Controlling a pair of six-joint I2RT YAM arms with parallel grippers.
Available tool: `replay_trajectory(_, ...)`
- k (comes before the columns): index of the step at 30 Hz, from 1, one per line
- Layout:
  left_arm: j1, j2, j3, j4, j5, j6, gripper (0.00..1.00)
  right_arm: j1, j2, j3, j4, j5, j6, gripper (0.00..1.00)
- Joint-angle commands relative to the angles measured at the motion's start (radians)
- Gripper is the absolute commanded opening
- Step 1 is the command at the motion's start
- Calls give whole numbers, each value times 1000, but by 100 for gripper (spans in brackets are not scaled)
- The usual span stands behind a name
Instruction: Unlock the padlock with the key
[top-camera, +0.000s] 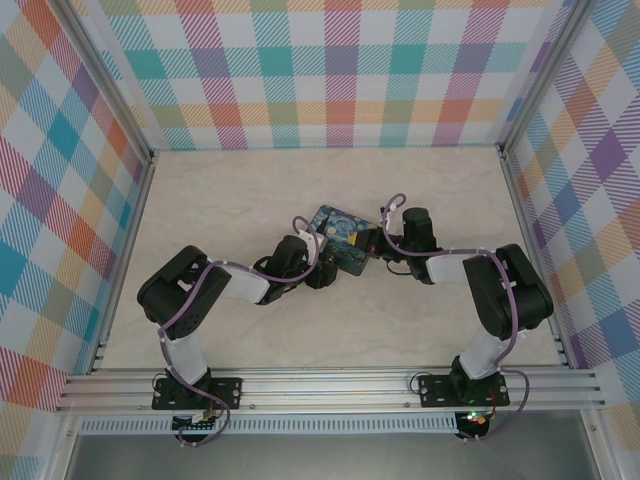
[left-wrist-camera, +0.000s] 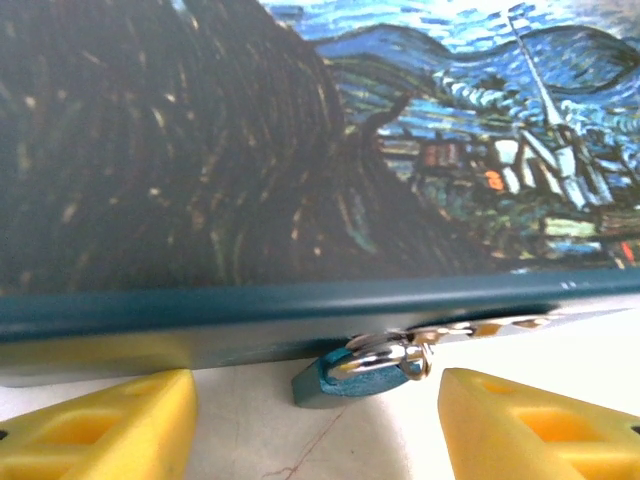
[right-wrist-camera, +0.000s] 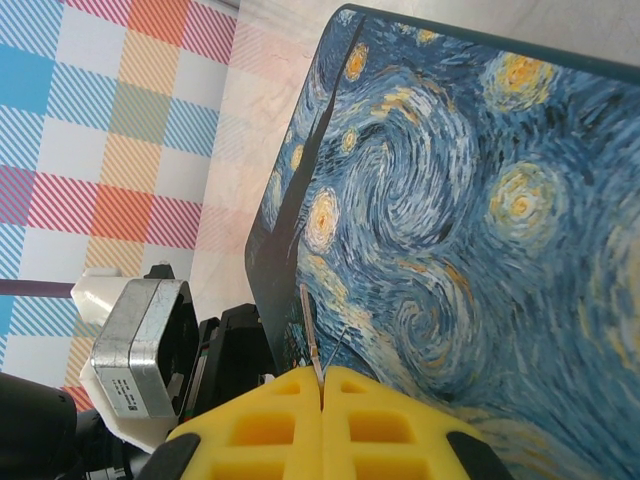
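Note:
The tiny teal padlock lies on the table against the lower edge of the painted tin, its silver shackle hooked through the tin's latch. My left gripper is open, its yellow fingers either side of the padlock and not touching it. Above the tin's swirly lid, my right gripper is shut on the key, a thin metal sliver sticking out from the fingertips. From above, the two grippers, left and right, meet at the tin.
The tin lies tilted mid-table on the pale marbled tabletop. Checkered walls close in the back and sides, and an aluminium rail runs along the near edge. The left arm's wrist housing sits close beside the right fingers.

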Motion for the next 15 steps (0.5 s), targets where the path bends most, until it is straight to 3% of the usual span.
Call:
replay_trajectory(1, -19, 28, 18, 30, 15, 17, 63, 8, -8, -33, -82, 14, -34, 0)
replay_trajectory(9, -27, 14, 52, -7, 75, 12, 48, 9, -13, -38, -80, 15, -36, 0)
replay_trajectory(15, -30, 16, 75, -33, 83, 8, 45, 9, -13, -37, -76, 14, -36, 0)
